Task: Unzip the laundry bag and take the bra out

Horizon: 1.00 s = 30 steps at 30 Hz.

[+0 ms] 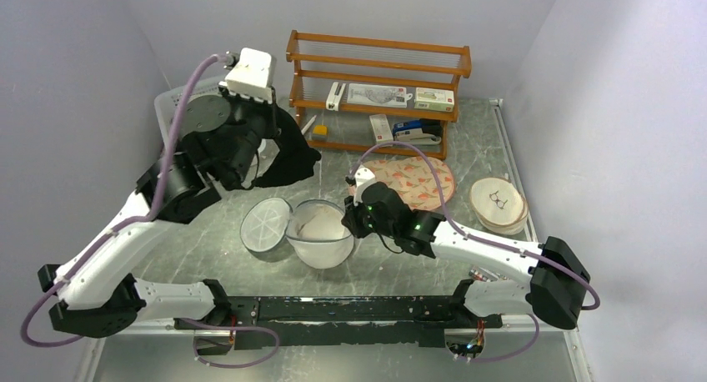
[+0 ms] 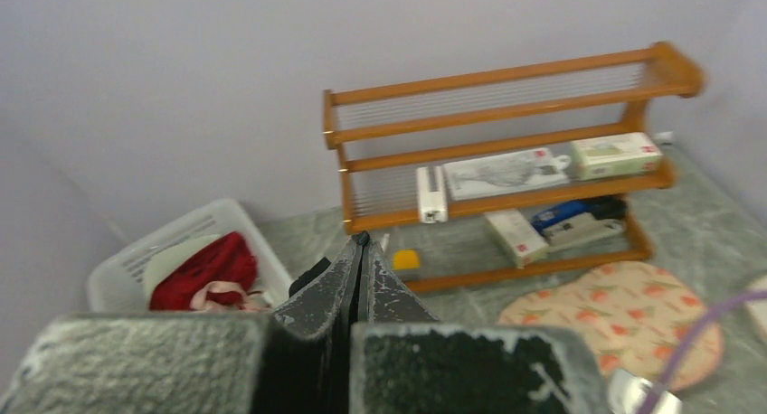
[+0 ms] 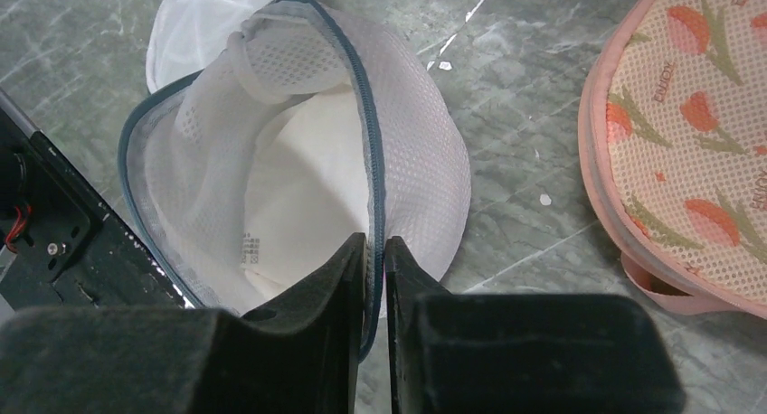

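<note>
The white mesh laundry bag (image 1: pixel 321 236) stands open at the table's middle, its round lid (image 1: pixel 265 225) flipped flat to the left. In the right wrist view the bag (image 3: pixel 416 152) shows a dark blue zip rim, and a white padded piece with a label (image 3: pixel 298 188) lies inside. My right gripper (image 3: pixel 375 247) is shut on the rim's right side; it also shows in the top view (image 1: pixel 350 218). My left gripper (image 2: pixel 362 242) is shut on a black bra (image 1: pixel 288 158), held up in the air at the back left, with black cloth (image 2: pixel 307 277) hanging below the fingers.
A white slatted basket (image 2: pixel 122 269) with red clothes (image 2: pixel 203 265) stands at the back left, under the left arm. A wooden shelf (image 1: pixel 379 90) with boxes stands at the back. A pink printed round bag (image 1: pixel 413 182) and a round bag with glasses (image 1: pixel 498 203) lie to the right.
</note>
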Each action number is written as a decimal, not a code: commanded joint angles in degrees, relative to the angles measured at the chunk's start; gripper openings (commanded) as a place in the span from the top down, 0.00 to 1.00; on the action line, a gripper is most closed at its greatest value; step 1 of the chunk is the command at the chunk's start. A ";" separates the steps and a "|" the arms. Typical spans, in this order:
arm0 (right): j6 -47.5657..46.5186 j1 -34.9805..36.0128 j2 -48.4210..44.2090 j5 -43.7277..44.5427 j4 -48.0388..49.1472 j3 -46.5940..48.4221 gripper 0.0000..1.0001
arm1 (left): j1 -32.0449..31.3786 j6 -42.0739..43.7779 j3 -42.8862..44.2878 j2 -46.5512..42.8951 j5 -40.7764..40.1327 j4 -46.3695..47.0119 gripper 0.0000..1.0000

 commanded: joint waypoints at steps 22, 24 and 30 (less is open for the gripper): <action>0.28 -0.02 -0.59 -1.76 -2.92 3.65 0.80 | 48.19 -11.24 18.60 25.87 17.19 0.83 0.93; 0.68 -0.01 -0.93 -1.86 -3.05 3.30 0.80 | 50.49 -12.85 19.62 28.61 19.01 -0.28 0.93; 1.48 0.00 -1.65 -2.29 -3.19 2.79 0.80 | 54.28 -15.60 5.60 29.02 25.59 8.05 0.93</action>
